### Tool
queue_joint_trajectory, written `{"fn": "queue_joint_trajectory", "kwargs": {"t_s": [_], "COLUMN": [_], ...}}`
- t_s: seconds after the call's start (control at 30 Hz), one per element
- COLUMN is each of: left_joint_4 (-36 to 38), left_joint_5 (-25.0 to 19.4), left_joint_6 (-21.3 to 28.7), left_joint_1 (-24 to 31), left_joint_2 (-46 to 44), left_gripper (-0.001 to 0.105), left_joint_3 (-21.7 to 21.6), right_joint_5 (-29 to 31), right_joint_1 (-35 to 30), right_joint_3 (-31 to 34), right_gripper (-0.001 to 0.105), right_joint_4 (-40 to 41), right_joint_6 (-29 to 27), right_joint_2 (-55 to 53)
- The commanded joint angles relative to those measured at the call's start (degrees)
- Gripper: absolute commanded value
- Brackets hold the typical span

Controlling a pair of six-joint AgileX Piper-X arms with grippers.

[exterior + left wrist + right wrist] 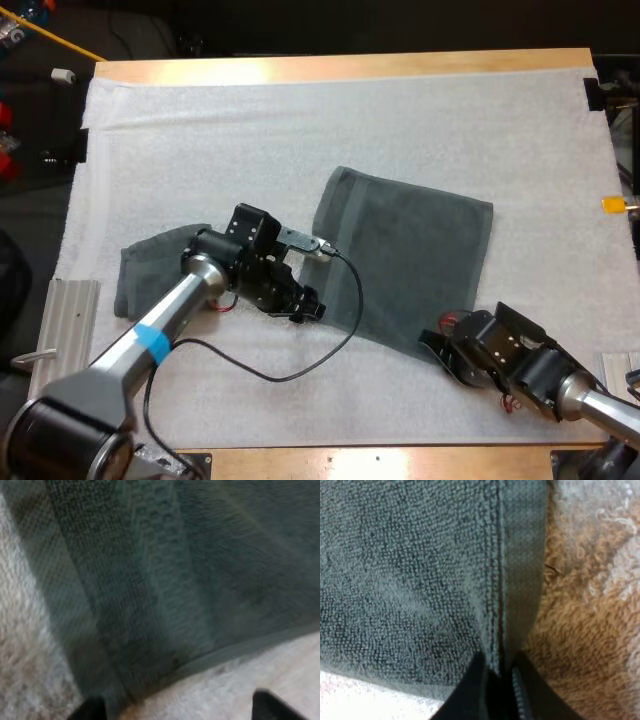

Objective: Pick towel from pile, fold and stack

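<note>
Towel (pixel 410 260) is soft, limp, light: right gripper (pixel 436 348) pinches its 6 o'clock corner hem, left gripper (pixel 308 310) gapes empty at its 8 o'clock edge.

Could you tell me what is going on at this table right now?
A robot is handling a spread towel on the white mat. The right gripper is shut on its near edge; the left gripper hangs open at its near left corner. A second towel lies folded flat to the left.
</note>
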Motion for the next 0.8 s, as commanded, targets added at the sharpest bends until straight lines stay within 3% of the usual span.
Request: {"fn": "queue_joint_trajectory", "kwargs": {"t_s": [0.0,0.13,0.5,0.57,0.77], "left_joint_4": [-0.9,-2.5,-4.5,-3.8,-1.6], "left_joint_5": [-1.0,-2.9,-2.9,-2.9,-2.9], "left_joint_6": [-1.0,-2.3,-2.3,-2.3,-2.3], "left_joint_1": [-0.2,-0.2,-0.2,-0.2,-0.2], "left_joint_2": [0.6,3.6,8.5,9.3,9.5], "left_gripper": [0.058,0.058,0.055,0.046,0.006], "left_joint_3": [-0.2,-0.2,-0.2,-0.2,-0.2], "right_joint_5": [0.2,0.2,0.4,0.4,1.4], "right_joint_1": [-0.1,-0.1,-0.1,-0.1,-0.1], "right_joint_3": [0.0,0.0,0.0,0.0,0.0], "right_gripper": [0.0,0.0,0.0,0.0,0.0], "right_joint_4": [0.8,0.8,0.7,0.7,0.7], "right_joint_6": [-0.6,-0.6,-0.6,-0.6,-0.6], "right_joint_2": [-0.4,-0.4,-0.4,-0.4,-0.4]}}
